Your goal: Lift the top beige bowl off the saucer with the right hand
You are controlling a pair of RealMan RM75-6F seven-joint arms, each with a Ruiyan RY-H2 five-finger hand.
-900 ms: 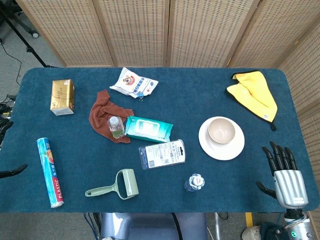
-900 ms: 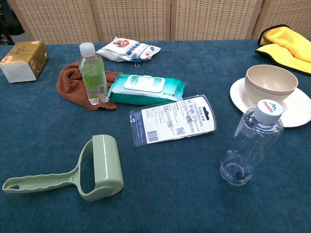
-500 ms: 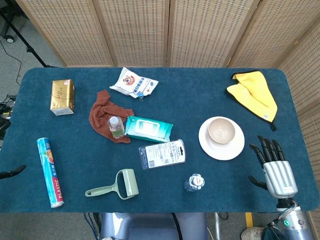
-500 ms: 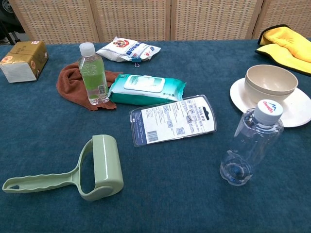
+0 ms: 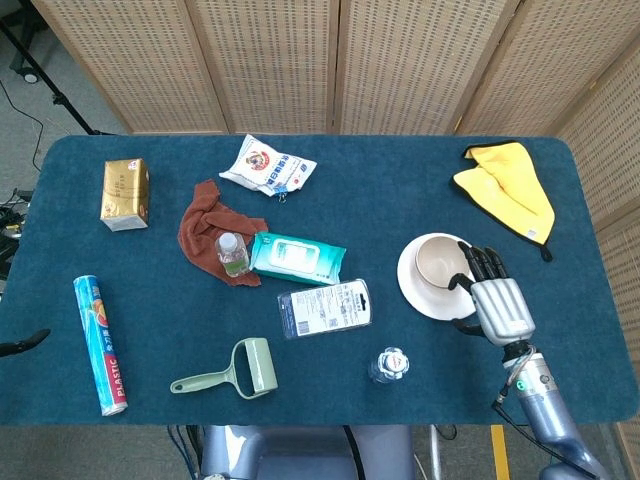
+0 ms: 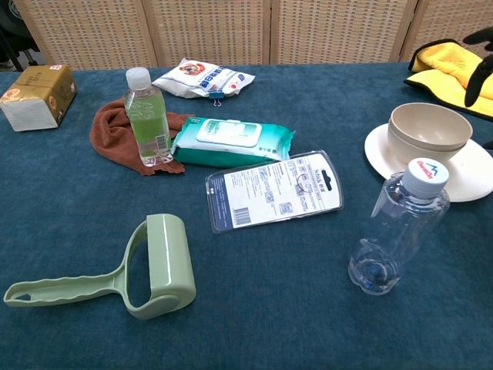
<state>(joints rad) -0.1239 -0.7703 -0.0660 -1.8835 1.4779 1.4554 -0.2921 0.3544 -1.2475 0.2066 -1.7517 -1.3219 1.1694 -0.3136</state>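
Bench [image 5: 400,170] seen from the head and chest views, items listed left to right. Plastic-wrap roll [image 5: 101,346] and gold box [image 5: 125,193] at the left end; lint roller [image 5: 235,370] near the front edge; green bottle [image 5: 231,253] upright on the brown cloth [image 5: 205,225]; wet-wipe pack [image 5: 297,257]; blister pack [image 5: 324,307]; clear bottle [image 5: 390,366] upright. The beige bowl [image 5: 442,262] sits upright on the white saucer [image 5: 425,292], right of centre, mouth facing up; being round, it has no long axis. The yellow cloth [image 5: 510,187] lies at the far right corner. The right hand [image 5: 492,296] hovers over the saucer's right rim, fingers [image 5: 482,264] spread and pointing toward the bowl, holding nothing; contact with the bowl cannot be judged. Compared with 0.9 s ago, this hand has moved from the bench's front right corner inward to the saucer; bowl and saucer are unmoved. The left hand is mostly out of view, only a part of it showing at the left edge.
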